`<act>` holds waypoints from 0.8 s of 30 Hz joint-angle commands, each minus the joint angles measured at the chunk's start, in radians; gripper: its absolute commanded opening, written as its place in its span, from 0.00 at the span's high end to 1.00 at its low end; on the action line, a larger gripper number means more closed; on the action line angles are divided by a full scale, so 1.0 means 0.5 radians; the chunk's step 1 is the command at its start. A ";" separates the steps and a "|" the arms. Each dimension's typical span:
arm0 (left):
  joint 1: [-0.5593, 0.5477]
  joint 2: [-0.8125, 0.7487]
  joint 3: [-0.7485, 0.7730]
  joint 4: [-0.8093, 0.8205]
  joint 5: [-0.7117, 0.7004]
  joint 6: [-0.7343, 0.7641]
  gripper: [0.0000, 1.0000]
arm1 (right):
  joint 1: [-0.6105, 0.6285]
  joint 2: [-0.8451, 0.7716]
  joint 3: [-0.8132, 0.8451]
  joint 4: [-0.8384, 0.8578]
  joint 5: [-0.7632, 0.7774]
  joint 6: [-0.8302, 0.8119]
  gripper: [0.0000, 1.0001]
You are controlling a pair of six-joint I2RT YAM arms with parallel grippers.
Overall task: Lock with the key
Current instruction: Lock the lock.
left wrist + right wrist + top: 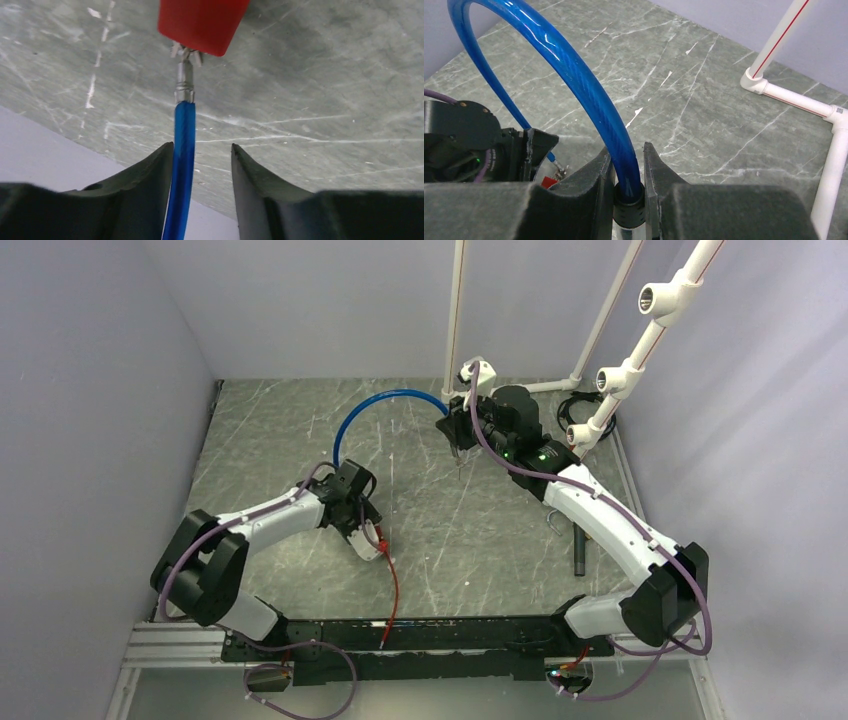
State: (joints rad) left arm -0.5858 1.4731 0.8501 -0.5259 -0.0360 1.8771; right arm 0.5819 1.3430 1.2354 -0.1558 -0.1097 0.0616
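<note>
A blue cable [372, 400] arcs between my two grippers. My right gripper [457, 430] at the back centre is shut on the cable's black end collar [628, 212]; the blue cable [574, 70] rises out of its jaws. My left gripper [362, 523] is open. The cable [182, 150] runs between its fingers, against the left finger [145, 180] and clear of the right one. The cable's silver end has small splayed prongs at the edge of a red block [202, 22], which also shows in the top view [374, 538]. The key is not in view.
A red cord [392, 585] runs from the red block to the near edge. A dark cylinder [578, 552] and a small metal loop [553, 523] lie on the table by the right arm. White pipes [455, 310] stand at the back, also in the right wrist view [791, 97].
</note>
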 commanded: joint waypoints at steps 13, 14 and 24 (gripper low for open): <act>0.023 -0.141 0.552 -0.200 0.287 -1.075 1.00 | -0.048 0.065 0.141 0.231 0.084 0.329 1.00; 0.021 -0.180 0.586 -0.229 0.334 -1.182 1.00 | -0.065 0.079 0.152 0.225 0.084 0.380 1.00; 0.019 -0.393 0.950 -0.409 0.838 -2.336 1.00 | -0.223 0.143 0.158 0.232 -0.112 0.909 1.00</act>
State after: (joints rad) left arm -0.5785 1.3212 1.2636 -0.7170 0.2638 1.0107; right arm 0.4870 1.4208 1.2690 -0.1249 -0.1234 0.3695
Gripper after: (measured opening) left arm 0.147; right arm 0.216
